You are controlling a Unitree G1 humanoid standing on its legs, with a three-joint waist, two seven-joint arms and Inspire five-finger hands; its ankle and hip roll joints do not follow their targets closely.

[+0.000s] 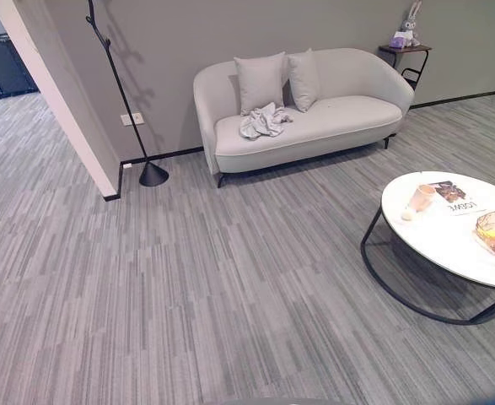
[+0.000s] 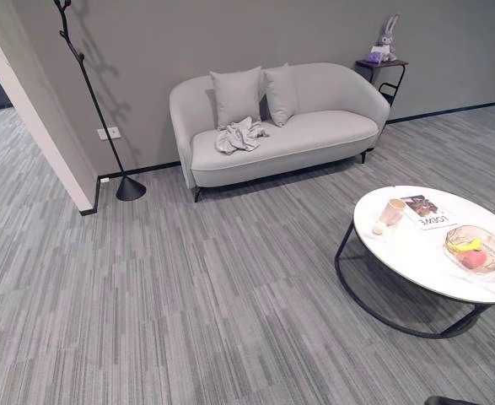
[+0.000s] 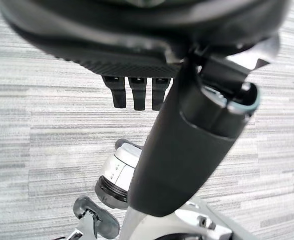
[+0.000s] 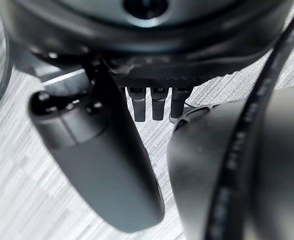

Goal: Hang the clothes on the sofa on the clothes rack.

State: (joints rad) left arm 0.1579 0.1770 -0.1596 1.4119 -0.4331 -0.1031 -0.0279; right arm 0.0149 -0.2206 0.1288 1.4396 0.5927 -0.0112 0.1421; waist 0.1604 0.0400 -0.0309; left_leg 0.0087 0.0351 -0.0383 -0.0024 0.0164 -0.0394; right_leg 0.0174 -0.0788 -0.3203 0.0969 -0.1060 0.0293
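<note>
Left eye view: one crumpled light-grey garment (image 1: 264, 121) on seat of one pale grey curved sofa (image 1: 348, 114), just before two grey cushions (image 1: 261, 80). One black branch-style clothes rack (image 1: 121, 93) stands left of sofa, bare.

Right eye view: one round white tabletop (image 2: 416, 253) carries one cup (image 2: 392, 211), one booklet (image 2: 424, 211), one fruit bowl (image 2: 478, 250).

Left wrist view: left hand (image 3: 136, 62) over floor, fingers straight, holding nothing.

Right wrist view: right hand (image 4: 154, 75) likewise, fingers straight, empty.

clothes rack (image 1: 116, 89) top cut off, round table (image 1: 433, 240) right edge cropped
</note>
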